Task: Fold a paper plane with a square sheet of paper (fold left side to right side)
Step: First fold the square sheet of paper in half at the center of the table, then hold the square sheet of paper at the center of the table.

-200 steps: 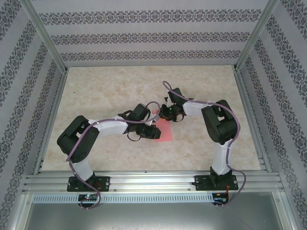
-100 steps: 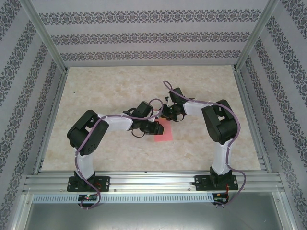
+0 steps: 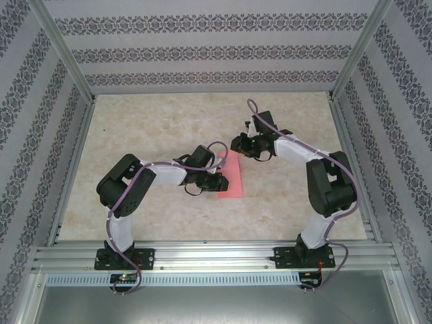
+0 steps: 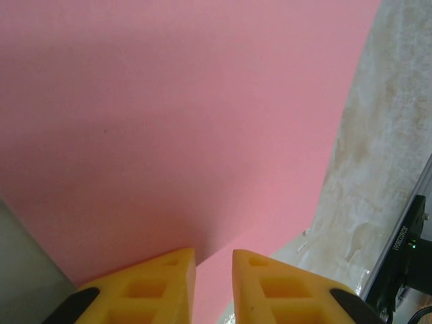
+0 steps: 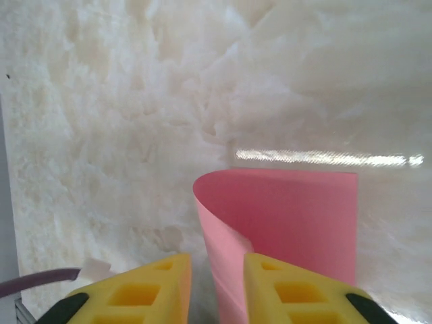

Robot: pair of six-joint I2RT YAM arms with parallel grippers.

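My left gripper (image 4: 213,260) has its jaws narrow. The pink sheet of paper (image 4: 175,121) spreads ahead of it with a corner in the gap, and I cannot tell whether it is pinched. My right gripper (image 5: 217,260), jaws slightly apart, holds nothing; the sheet's curled edge lies just ahead of its tips.

Patterned walls (image 3: 202,54); marbled tabletop (image 3: 155,121)

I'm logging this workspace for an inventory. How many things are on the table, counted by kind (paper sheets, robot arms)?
pink paper sheet: 1
robot arms: 2 (left arm, right arm)
Total: 3
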